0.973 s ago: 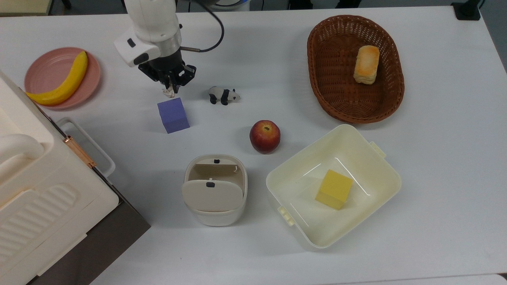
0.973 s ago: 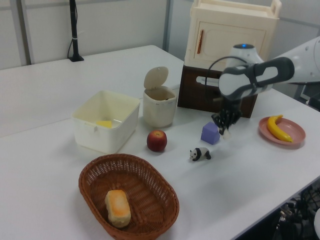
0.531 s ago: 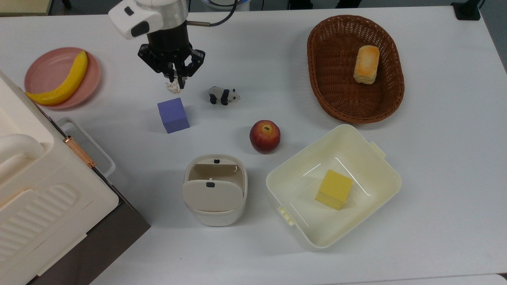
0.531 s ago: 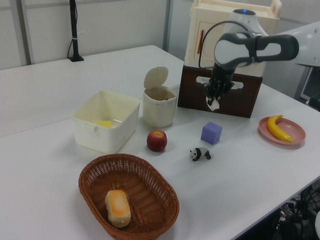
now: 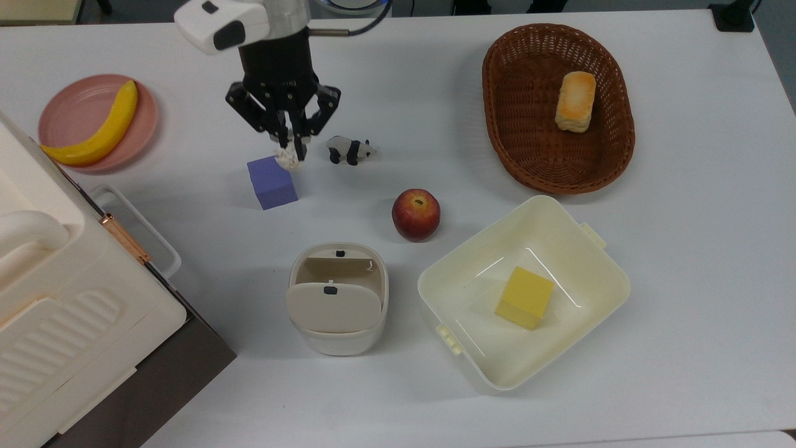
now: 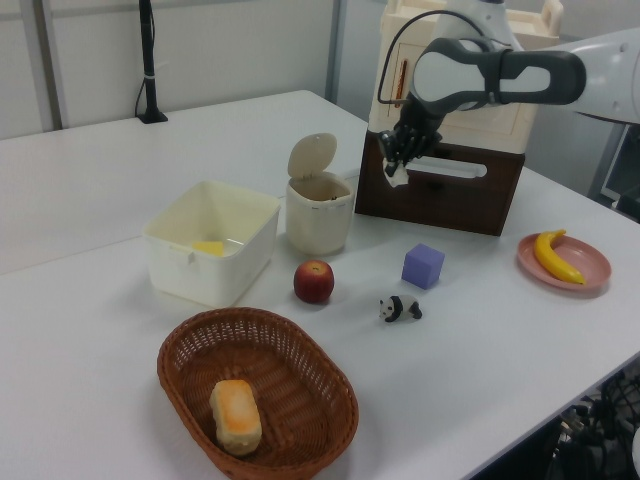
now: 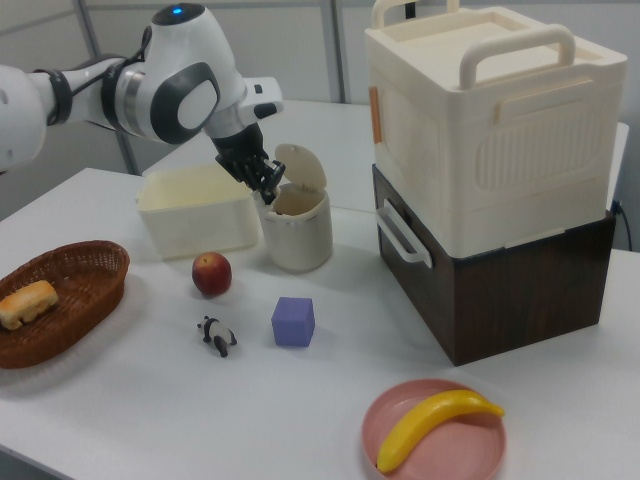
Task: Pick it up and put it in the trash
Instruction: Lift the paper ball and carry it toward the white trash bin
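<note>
Pinched between the jaws of the gripper [image 5: 290,155] high above the purple cube [image 5: 272,182], the paper wad [image 5: 286,157] could be dropped short of the trash [image 5: 338,297] if that light grip slips.

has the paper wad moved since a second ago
Yes. The paper wad, pinched in the gripper, went from low above the table behind the purple cube to above the cube's back corner, toward the trash bin.

The arm reaches out level above the table, its gripper [image 5: 290,155] pointing down, fingers pinched on a paper wad [image 5: 286,157].
</note>
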{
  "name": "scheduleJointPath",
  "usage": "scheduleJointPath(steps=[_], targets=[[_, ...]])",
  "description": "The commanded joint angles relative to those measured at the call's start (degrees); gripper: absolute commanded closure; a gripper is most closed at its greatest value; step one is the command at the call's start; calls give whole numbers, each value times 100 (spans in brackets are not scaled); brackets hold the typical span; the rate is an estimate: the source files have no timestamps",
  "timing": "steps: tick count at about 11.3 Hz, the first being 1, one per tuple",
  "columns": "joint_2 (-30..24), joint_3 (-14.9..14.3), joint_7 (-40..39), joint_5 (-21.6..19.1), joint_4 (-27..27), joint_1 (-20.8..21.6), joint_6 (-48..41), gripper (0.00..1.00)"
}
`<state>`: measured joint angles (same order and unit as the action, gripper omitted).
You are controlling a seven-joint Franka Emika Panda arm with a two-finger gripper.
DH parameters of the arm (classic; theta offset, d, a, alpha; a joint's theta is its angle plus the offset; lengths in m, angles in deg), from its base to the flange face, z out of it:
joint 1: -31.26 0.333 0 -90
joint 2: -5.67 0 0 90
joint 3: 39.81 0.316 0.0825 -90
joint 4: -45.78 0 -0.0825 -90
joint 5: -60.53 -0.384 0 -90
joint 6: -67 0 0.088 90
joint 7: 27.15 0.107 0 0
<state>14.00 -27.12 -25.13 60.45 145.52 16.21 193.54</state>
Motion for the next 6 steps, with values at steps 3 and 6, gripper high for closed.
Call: scheduleJointPath(steps=[3, 6], targets=[[967, -101, -43, -18, -947, 397, 345, 100], [1320, -127, -52, 342, -1221, 528, 1062, 100]])
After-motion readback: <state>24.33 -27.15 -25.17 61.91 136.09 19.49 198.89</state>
